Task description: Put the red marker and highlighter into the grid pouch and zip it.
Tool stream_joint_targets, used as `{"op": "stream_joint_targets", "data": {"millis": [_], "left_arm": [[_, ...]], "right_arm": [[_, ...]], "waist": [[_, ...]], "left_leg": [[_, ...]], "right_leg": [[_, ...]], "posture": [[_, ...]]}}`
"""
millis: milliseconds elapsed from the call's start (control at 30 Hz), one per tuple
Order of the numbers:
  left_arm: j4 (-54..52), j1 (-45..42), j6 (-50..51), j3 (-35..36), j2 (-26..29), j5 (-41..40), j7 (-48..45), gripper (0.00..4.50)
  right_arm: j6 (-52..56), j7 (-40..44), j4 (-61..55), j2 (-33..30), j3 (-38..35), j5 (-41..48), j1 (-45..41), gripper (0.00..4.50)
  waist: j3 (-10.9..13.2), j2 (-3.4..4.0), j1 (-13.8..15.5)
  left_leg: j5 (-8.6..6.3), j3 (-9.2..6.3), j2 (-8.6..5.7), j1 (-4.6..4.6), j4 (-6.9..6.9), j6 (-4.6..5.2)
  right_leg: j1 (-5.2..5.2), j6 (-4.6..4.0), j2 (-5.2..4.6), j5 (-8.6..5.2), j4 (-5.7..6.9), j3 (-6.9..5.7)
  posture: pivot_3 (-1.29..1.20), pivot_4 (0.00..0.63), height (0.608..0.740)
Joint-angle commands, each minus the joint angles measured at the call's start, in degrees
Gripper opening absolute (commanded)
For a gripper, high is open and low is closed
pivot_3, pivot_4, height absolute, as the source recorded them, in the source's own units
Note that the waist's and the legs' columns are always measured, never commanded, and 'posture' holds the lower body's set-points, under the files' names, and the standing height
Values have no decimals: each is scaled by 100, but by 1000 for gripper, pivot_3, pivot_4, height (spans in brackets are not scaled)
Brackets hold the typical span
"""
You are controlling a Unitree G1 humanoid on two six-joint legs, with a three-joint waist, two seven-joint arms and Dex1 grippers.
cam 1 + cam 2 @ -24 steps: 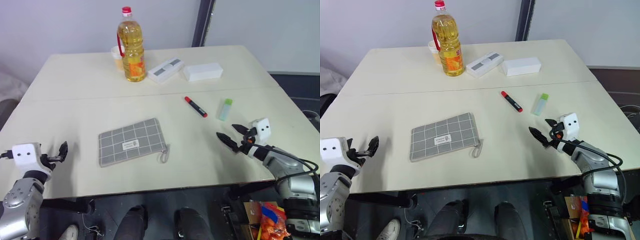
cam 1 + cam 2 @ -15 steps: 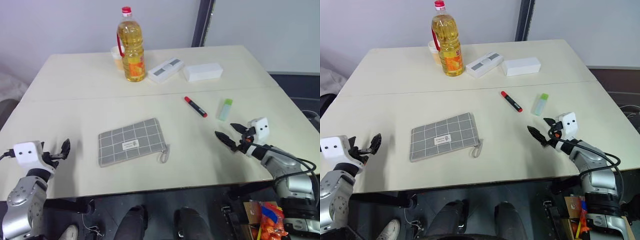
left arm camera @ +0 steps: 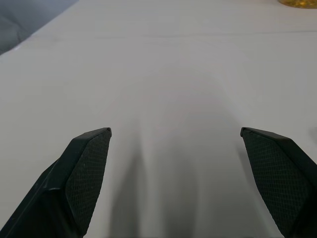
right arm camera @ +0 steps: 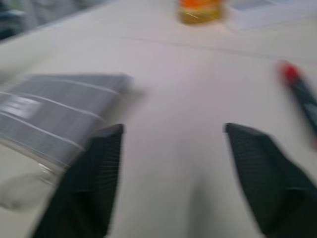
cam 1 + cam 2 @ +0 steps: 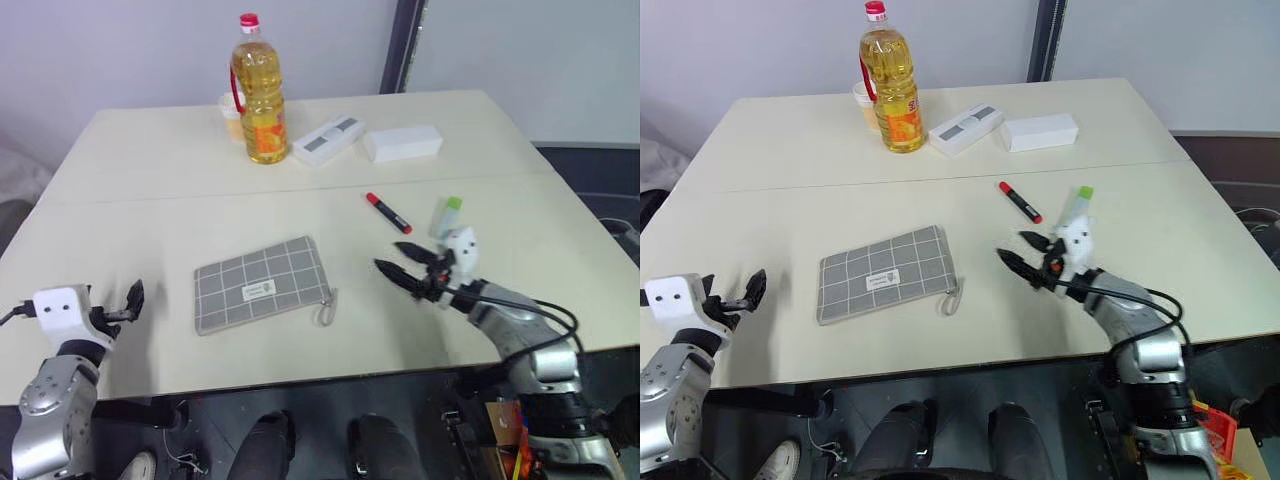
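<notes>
The grid pouch (image 5: 262, 283) lies flat on the table, left of centre, its zipper pull loop (image 5: 326, 308) at its near right corner. The red marker (image 5: 389, 213) lies further back and to the right. The highlighter (image 5: 450, 208) is beside it, partly hidden by my right wrist. My right gripper (image 5: 389, 257) hovers open and empty between the pouch and the marker, pointing left toward the pouch (image 4: 54, 114); the red marker (image 4: 299, 87) lies off to one side of its fingers. Near the table's front left edge, my left gripper (image 3: 175, 130) stands wide open over bare tabletop.
A bottle of yellow oil (image 5: 258, 90) stands at the back with a small cup (image 5: 232, 110) behind it. Two white boxes (image 5: 326, 140) (image 5: 402, 143) lie to its right. A seam crosses the table behind the marker.
My right gripper has swung left across the table toward the pouch and now covers part of the highlighter. The left gripper has stayed where it was.
</notes>
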Motion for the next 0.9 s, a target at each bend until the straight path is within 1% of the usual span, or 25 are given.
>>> {"op": "stream_joint_targets", "data": {"millis": [33,100,133,200,267,333,467,567,633,700,733,833,900], "left_arm": [[-116,-50,-214,-64,122,115,-135,4500],[-78,-105,-248,-117,180,153,-207,4500],[-52,-136,-264,-142,218,177,-250,4500],[-3,-171,-310,-177,284,219,-333,4500],[45,-184,-351,-184,325,247,-381,4500],[73,-186,-400,-194,363,266,-442,4500],[117,-28,-653,-225,632,407,-828,4500],[275,158,-982,-196,902,560,-1142,4500],[484,382,-1630,-290,1305,903,-1582,4500],[629,469,-2185,-403,1570,1173,-1829,4500],[714,450,-2396,-456,1653,1246,-1884,4500],[1159,185,-3628,-906,2035,1875,-2088,4500],[1465,2,-4309,-1173,2178,2149,-2167,4500]], "right_arm": [[182,-218,-453,159,602,-299,-169,1151],[277,-341,-452,350,918,-430,-314,83],[312,-444,-399,490,1089,-527,-422,29],[422,-591,-286,720,1381,-697,-592,29],[503,-645,-87,773,1773,-1039,-703,29],[722,-781,225,853,2005,-1276,-796,29],[858,-1174,820,1128,2014,-1565,-906,29],[979,-1258,934,1334,1783,-1432,-922,29],[1057,-1298,1028,1449,1604,-1330,-935,29],[1076,-1282,1080,1495,1534,-1302,-948,29],[1079,-1269,1099,1505,1528,-1310,-956,29],[1070,-1198,1178,1532,1568,-1349,-975,29],[1051,-1182,1216,1553,1585,-1373,-979,29]], "waist": [[0,0,14],[-2,-3,24],[-2,-3,23],[-2,-3,4],[-2,-4,-2],[-4,-7,-6],[-5,-7,-10],[-8,-11,-15],[-8,-11,-18],[-8,-10,-24],[-7,-4,-11],[-9,-6,11],[-10,-8,-10]], "left_leg": [[0,1,0,0,0,0],[0,0,-2,-3,1,0],[0,1,-3,-4,2,0],[0,1,-3,-6,3,0],[0,0,-2,-6,1,-1],[0,1,-2,-6,-1,-1],[-1,2,-3,-7,-6,-1],[-1,0,-1,-5,-9,-1],[-1,1,-1,-4,-9,-2],[-1,1,0,-4,-12,-2],[-1,2,-1,-4,-16,-2],[-2,7,-2,-5,-21,-3],[-2,16,-2,-5,-26,-3]], "right_leg": [[0,0,0,0,0,0],[0,-1,-2,0,-3,0],[0,-1,-3,0,-7,0],[-2,-2,-3,0,-7,1],[-6,-5,-3,2,-5,0],[-7,-4,-3,3,-6,0],[-12,-4,-3,3,-8,1],[-12,-6,-2,3,-5,1],[-12,-8,-3,3,-5,2],[-14,-9,-4,2,-6,2],[-16,-10,-7,2,-8,2],[-34,-11,-21,2,-12,-5],[-35,-12,-31,2,-12,-9]], "posture": [[0,150,740],[0,150,740],[0,150,740],[0,150,740],[0,150,740],[0,150,740],[0,150,740],[0,150,740],[0,150,740],[0,150,740],[0,150,740],[0,150,740],[0,150,740]]}}
